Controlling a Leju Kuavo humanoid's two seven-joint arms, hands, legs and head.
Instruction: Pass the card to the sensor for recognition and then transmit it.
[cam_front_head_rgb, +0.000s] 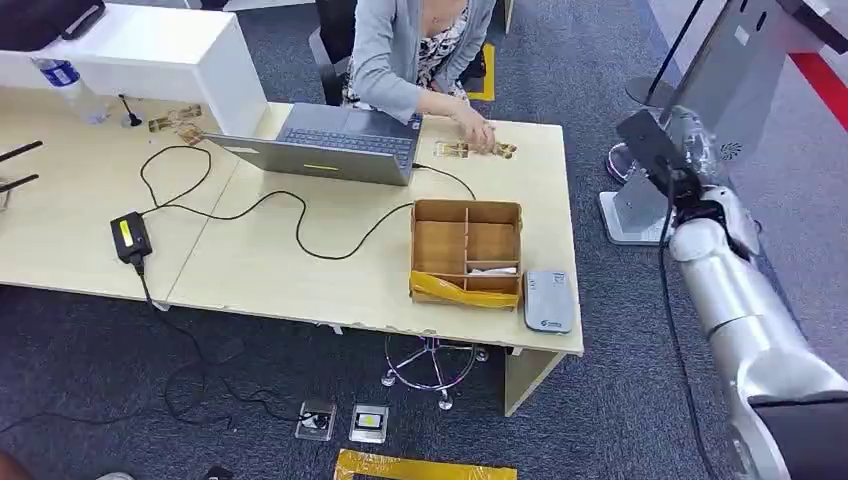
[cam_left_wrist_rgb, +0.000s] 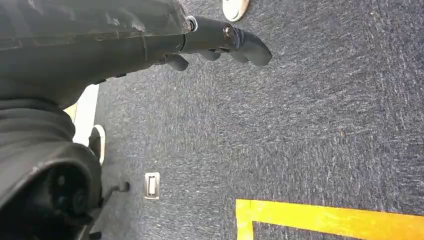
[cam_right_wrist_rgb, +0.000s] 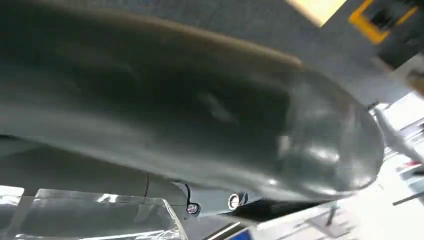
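Overhead, the head view shows the right arm (cam_front_head_rgb: 745, 320) raised beside the desk (cam_front_head_rgb: 300, 270), off its right end; its hand (cam_front_head_rgb: 665, 150) is dark and its finger state cannot be told. A white card (cam_front_head_rgb: 492, 269) lies in the wooden divider box (cam_front_head_rgb: 466, 252), just beside the grey sensor (cam_front_head_rgb: 549, 300), presumably so pick-up and reading stay close together. A seated person's hand (cam_front_head_rgb: 478, 133) touches cards (cam_front_head_rgb: 475, 150) at the far edge.

Left wrist view: the left hand (cam_left_wrist_rgb: 220, 42) hangs over carpet, fingers nearly straight, holding nothing.

Right wrist view: the thumb (cam_right_wrist_rgb: 310, 150) blocks the fingers; grasp cannot be told.
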